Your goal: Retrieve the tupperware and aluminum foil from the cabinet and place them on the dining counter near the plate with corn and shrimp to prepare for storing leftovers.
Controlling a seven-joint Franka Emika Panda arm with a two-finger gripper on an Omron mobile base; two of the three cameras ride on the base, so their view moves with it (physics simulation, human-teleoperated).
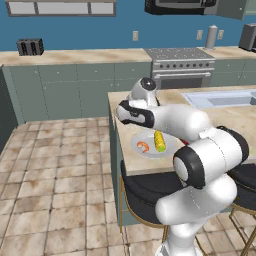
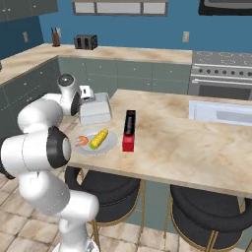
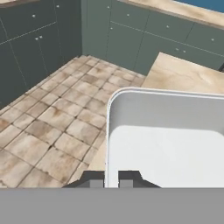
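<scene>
Kitchen interior: blue wall [image 1: 90, 35] above grey-green base cabinets [image 1: 75, 87] with beige worktop; steel stove [image 1: 182, 67] right of toaster [image 1: 30, 47]; tan tiled floor [image 1: 55, 175] below

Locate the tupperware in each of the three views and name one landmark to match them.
Left base view: hidden behind the arm; cannot be made out.
Right base view: tupperware left of centre, on the dining counter just beyond the plate, at the gripper.
Hand view: lower right, its rim between the fingertips.
Shared landmark: the counter's corner.

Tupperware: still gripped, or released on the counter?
Gripped: the gripper is shut on the tupperware rim, fingertips either side of its wall.
</scene>
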